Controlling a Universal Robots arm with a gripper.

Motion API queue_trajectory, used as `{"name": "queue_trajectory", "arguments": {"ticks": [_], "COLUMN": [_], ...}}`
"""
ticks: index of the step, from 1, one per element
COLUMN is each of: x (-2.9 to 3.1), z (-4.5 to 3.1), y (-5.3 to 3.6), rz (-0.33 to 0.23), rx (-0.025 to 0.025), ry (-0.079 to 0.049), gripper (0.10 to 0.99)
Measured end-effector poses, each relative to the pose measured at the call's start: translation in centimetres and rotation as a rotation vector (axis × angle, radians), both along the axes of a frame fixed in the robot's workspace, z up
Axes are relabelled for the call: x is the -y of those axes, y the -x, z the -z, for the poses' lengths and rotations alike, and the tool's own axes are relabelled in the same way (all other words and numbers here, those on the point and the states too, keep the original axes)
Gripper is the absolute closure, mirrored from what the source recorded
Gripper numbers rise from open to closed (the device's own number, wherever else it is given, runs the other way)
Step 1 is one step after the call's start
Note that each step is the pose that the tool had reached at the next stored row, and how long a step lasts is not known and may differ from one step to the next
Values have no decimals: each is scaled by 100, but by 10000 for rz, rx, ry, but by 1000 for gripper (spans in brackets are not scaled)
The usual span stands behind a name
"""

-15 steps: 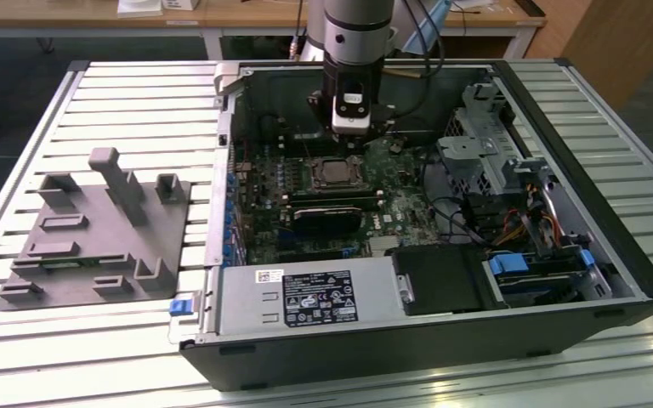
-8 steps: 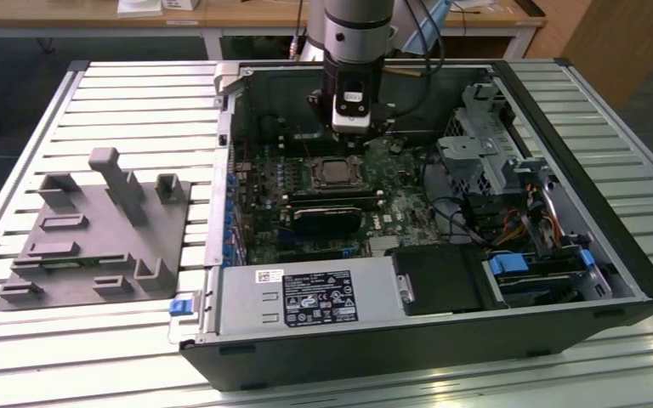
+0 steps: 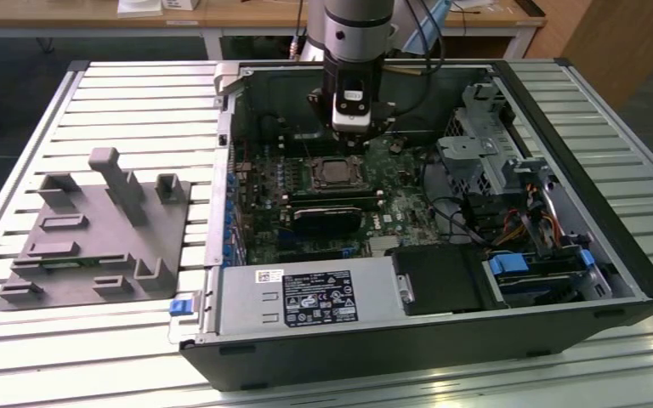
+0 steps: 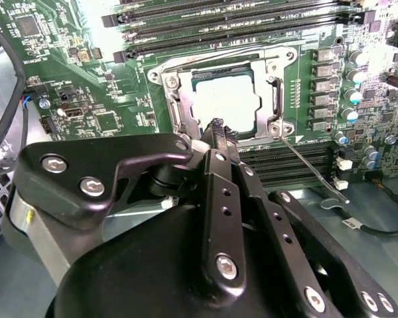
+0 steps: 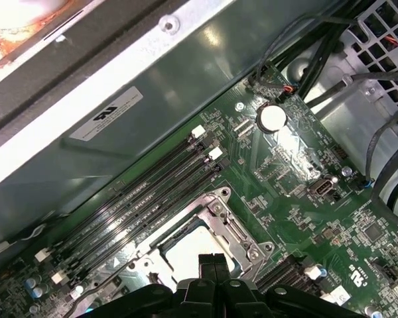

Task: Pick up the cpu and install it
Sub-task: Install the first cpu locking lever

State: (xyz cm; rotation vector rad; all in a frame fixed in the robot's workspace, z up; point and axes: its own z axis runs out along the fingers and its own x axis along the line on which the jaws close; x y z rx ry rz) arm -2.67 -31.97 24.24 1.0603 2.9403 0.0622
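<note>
One cpu (image 4: 223,103) seated in one motherboard socket (image 4: 169,99), one claw (image 4: 220,132) clenched empty just above it, one grey fixture block (image 3: 94,229) on the desk (image 3: 133,102), one open computer case (image 3: 564,127).

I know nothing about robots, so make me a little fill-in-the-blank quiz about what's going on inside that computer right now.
1. The cpu lies in the socket on the green ____.
2. The hand is above the cpu, and its fingers are ____.
3. The hand holds ____.
4. On the slatted table, at the exterior view's left of the computer case, sits a ____ fixture.

Missing words: motherboard; shut; nothing; grey
</note>
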Motion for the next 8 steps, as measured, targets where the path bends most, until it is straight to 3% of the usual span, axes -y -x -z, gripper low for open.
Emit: {"name": "queue_trajectory", "arguments": {"ticks": [8], "x": [0], "z": [-17], "y": [0], "rz": [0], "rx": [0], "ry": [0], "gripper": [980]}}
